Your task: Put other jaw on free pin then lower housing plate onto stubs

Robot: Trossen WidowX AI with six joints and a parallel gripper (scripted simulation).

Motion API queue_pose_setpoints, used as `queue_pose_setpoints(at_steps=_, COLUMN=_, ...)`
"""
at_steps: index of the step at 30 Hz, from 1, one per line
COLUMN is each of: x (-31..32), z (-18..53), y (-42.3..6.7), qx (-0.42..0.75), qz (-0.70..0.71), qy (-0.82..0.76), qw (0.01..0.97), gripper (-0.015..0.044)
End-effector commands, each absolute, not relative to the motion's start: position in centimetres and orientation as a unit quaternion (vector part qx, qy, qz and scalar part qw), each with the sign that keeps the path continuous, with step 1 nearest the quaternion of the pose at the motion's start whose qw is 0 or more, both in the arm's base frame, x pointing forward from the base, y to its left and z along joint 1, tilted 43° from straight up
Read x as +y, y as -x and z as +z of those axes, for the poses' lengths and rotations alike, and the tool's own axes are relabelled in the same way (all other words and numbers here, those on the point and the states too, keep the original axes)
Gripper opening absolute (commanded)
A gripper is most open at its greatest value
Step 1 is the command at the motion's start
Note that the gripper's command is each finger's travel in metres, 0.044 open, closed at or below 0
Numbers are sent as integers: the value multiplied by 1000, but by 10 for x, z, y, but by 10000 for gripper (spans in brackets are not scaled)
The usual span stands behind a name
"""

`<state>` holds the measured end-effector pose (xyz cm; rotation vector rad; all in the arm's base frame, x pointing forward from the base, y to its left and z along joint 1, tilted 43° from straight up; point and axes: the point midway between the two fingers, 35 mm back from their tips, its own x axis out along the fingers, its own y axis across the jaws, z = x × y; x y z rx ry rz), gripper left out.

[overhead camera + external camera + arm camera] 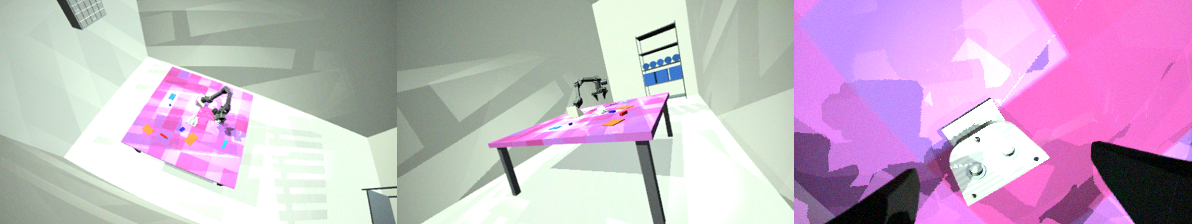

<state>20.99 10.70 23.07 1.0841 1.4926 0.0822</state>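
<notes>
Claw fingers run off the wrist view.

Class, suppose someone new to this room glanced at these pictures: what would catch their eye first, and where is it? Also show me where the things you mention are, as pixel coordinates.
Most likely the vivid pink and purple patchwork table [190, 162] [573, 138], standing in a pale room. Next comes the dark arm [229, 100] [577, 92] arching over it, its open hand [217, 121] [600, 97] [1007, 164] above the tabletop. Behind, against the far wall, blue containers [662, 75] fill a shelf.
</notes>
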Motion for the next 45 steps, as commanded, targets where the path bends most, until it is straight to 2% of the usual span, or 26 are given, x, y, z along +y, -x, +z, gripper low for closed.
queue_pose_setpoints(at_steps=1, x=111, z=235, y=-201, qx=641, qz=72, qy=-434, qw=629, gripper=440)
queue_pose_setpoints(at_steps=13, x=122, z=246, y=-178, qx=619, qz=182, qy=-332, qw=688, gripper=440)
queue_pose_setpoints(at_steps=45, x=161, z=204, y=-188, qx=618, qz=185, qy=-332, qw=688, gripper=440)
